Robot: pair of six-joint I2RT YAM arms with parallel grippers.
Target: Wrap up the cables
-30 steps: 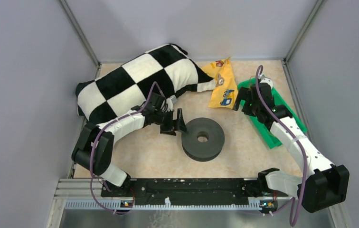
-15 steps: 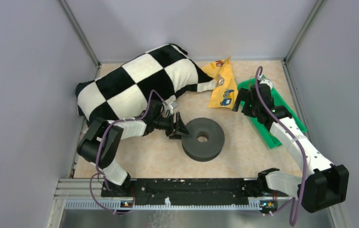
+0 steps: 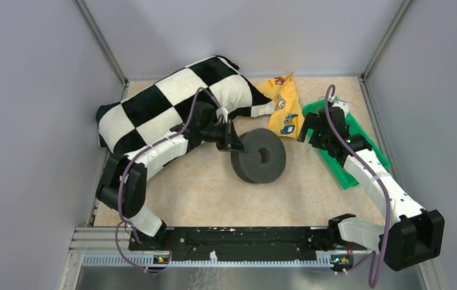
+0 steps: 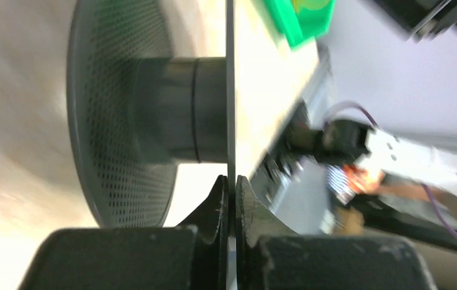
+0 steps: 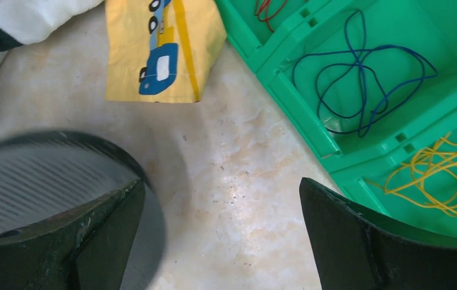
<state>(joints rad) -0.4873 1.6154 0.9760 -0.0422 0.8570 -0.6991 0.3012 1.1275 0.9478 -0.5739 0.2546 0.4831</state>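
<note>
Because the left hand (image 3: 233, 142) pinches only the thin edge of one flange of the spool (image 3: 259, 156), its fingers (image 4: 217, 199) pressed together on that plate with nothing else supporting it, the likeliest failure I see is the flange sliding out of the grip. The spool would then drop flat or roll across the tabletop (image 3: 202, 193) toward the yellow packet (image 5: 159, 54) or the green tray (image 5: 286, 90). The spool hangs tilted from the left hand above the middle of the tabletop, just in front of the checked pillow (image 3: 165, 103). Its centre hole faces the right arm's side and somewhat upward, so its axis leans well off vertical. In the left wrist view the hub runs crosswise between the two flanges. The right hand (image 5: 221, 184) is spread wide and holds nothing, hovering over bare tabletop between the spool and the tray. The cables lie in the tray at the right side, apart from the spool: a blue cable (image 5: 362, 75) in one compartment, yellow cables (image 5: 444, 175) in the next, a red one (image 5: 271, 9) at the far end. Each curls in slack loops with no single direction, though the blue loop spreads mostly across its compartment. Strands this fine could slip between the fingers or snag on one another, to my eye.
</note>
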